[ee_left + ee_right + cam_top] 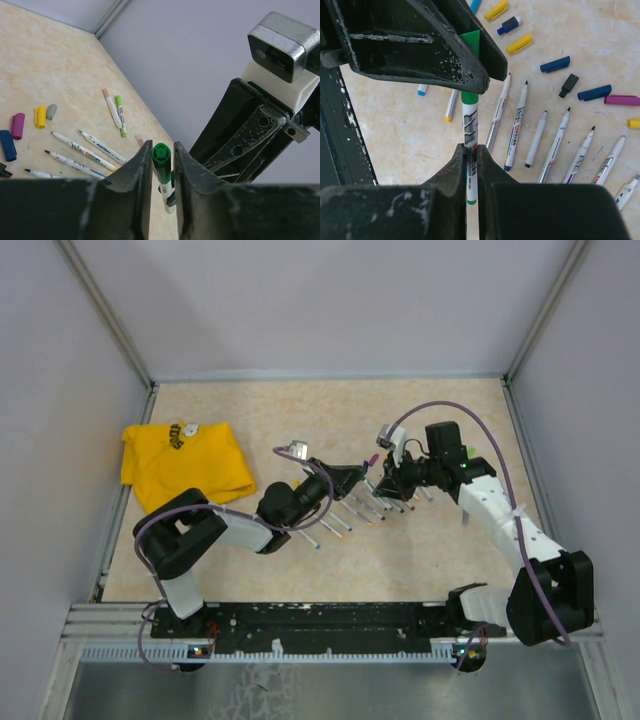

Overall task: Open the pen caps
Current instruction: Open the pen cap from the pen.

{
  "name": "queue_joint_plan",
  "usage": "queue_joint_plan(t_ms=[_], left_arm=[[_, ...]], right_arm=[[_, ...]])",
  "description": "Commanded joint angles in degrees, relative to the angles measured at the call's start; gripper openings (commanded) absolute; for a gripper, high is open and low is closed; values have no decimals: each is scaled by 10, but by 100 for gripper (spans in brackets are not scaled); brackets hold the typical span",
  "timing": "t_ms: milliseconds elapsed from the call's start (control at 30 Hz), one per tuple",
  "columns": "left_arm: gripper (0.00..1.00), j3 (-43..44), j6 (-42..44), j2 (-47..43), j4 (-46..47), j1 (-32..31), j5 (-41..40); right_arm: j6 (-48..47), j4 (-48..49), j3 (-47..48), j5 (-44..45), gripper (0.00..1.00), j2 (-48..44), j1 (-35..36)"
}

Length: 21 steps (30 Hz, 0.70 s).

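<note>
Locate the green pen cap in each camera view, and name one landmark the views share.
Top external: too small to make out; it would sit where the left gripper and right gripper meet.
Left wrist: green cap low centre, between that gripper's fingers.
Right wrist: upper centre, above the pen the right gripper clamps.
Shared landmark: the row of uncapped pens.

My left arm (250, 530) stretches out to the green pen (469, 122). Left hand (162, 152) straddles its green cap (161, 154), fingers narrow, firm contact unclear. Right arm (500, 510) bends in to the same pen. Right hand (470, 150) clamped on the barrel, below the cap.
</note>
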Motion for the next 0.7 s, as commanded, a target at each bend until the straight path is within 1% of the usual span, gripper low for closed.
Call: queue_joint_plan(t_ms=[0, 100, 133, 167, 233, 300, 333, 467, 533, 567, 600, 667], left_arm=[[23, 13, -14, 10, 7, -1, 35], [7, 13, -20, 11, 10, 0, 40], [3, 12, -21, 11, 11, 0, 40], [0, 11, -23, 10, 12, -1, 40], [0, 12, -28, 9, 16, 0, 41], [0, 12, -35, 10, 21, 0, 45], [0, 12, -38, 11, 24, -1, 45], [0, 13, -47, 13, 38, 0, 42], [0, 14, -48, 12, 42, 0, 40], [0, 14, -49, 12, 42, 2, 40], [0, 14, -51, 11, 42, 4, 39], [0, 11, -56, 8, 43, 13, 35]], right_arm=[[-5, 20, -2, -3, 0, -4, 6], [-4, 21, -2, 0, 0, -2, 6], [-3, 22, -2, 1, 2, -1, 6], [0, 24, -3, 3, 11, -1, 6], [5, 32, -7, 6, 30, -4, 5], [10, 39, -11, 6, 36, -4, 8], [13, 44, -14, 7, 38, -4, 10], [18, 54, -18, 15, 39, 5, 26], [17, 52, -17, 18, 36, 13, 34], [17, 51, -16, 18, 31, 16, 37], [16, 49, -14, 16, 24, 18, 39], [14, 43, -12, 12, 0, 20, 42]])
